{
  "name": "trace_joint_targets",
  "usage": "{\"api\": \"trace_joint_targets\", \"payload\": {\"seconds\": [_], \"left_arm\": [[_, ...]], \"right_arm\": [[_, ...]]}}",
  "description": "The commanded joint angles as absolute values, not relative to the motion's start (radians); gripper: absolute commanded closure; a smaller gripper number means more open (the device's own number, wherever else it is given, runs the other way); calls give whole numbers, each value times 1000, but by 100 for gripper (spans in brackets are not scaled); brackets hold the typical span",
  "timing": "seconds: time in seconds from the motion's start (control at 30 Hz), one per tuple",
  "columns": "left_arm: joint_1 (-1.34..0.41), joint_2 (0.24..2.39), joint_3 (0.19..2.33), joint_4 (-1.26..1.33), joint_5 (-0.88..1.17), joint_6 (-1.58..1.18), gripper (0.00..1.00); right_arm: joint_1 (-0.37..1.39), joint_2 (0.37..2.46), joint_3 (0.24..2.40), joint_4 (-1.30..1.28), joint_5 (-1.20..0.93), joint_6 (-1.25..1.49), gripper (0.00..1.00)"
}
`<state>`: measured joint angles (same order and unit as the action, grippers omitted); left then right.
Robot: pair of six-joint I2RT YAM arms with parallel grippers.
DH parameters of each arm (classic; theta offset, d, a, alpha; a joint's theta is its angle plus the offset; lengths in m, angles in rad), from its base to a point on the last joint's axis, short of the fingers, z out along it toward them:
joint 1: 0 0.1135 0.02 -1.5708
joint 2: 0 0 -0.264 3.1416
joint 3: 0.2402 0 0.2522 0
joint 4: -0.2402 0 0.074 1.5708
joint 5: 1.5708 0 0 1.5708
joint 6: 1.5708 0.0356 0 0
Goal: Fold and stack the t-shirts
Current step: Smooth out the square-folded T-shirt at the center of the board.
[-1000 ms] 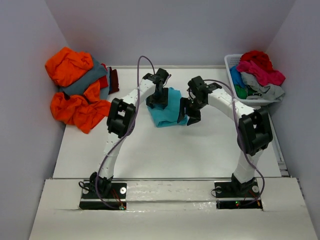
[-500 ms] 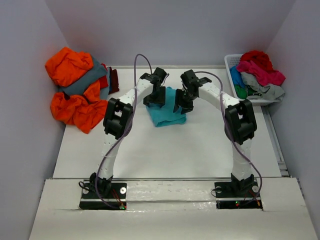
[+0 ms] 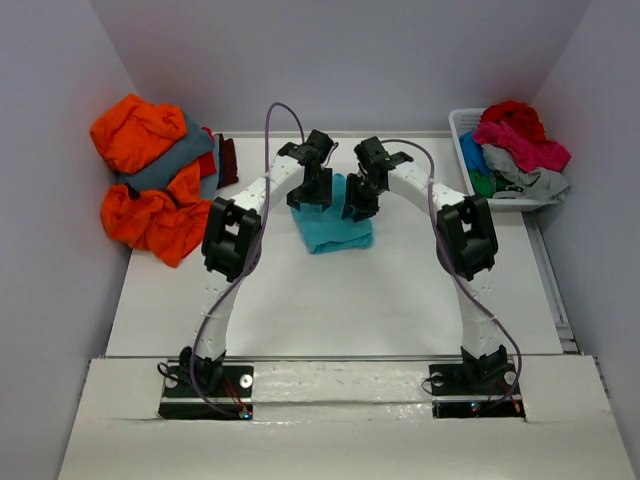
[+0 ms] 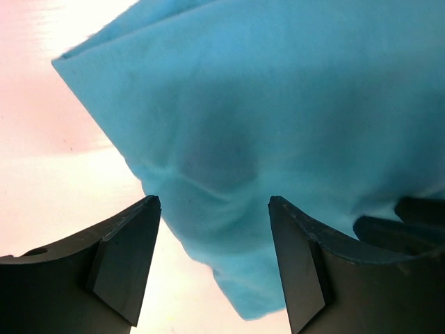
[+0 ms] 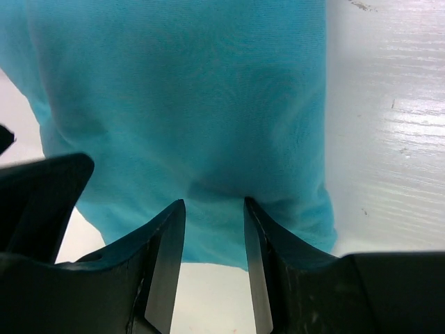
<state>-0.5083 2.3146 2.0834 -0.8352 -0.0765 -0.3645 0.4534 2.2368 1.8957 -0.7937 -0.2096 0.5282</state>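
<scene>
T-shirt in turquoise (image 3: 335, 230) lying as a compact folded shape at the far middle of the worktop (image 3: 330, 300), both sets of fingers down at it.
Left fingers (image 4: 125, 268) stand spread wide over its far-left corner, with cloth showing between them and none of it pinched. Right fingers (image 5: 163, 271) are at its right edge, their tips at the cloth with only a narrow gap between them. Orange and slate grey shirts (image 3: 145, 185) are heaped at the far left. Red, pink, light grey and green shirts (image 3: 515, 145) fill the white basket (image 3: 462, 128) at the far right.
</scene>
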Motion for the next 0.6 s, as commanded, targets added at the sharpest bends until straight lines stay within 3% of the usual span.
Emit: {"api": "trace_joint_targets", "payload": {"seconds": [0.0,0.2,0.57], "left_arm": [[-541,2166,2042,-854,-40,-359,24],[-560,2114,1954,-819,106,-402,24],[-578,2106,1702,-739,156,-405,24]], "right_arm": [[463,2232,1893,-764,-219,528,55],[463,2252,1870,-752,-229,531,56],[463,2273,1875,-744,-233,535,57]]}}
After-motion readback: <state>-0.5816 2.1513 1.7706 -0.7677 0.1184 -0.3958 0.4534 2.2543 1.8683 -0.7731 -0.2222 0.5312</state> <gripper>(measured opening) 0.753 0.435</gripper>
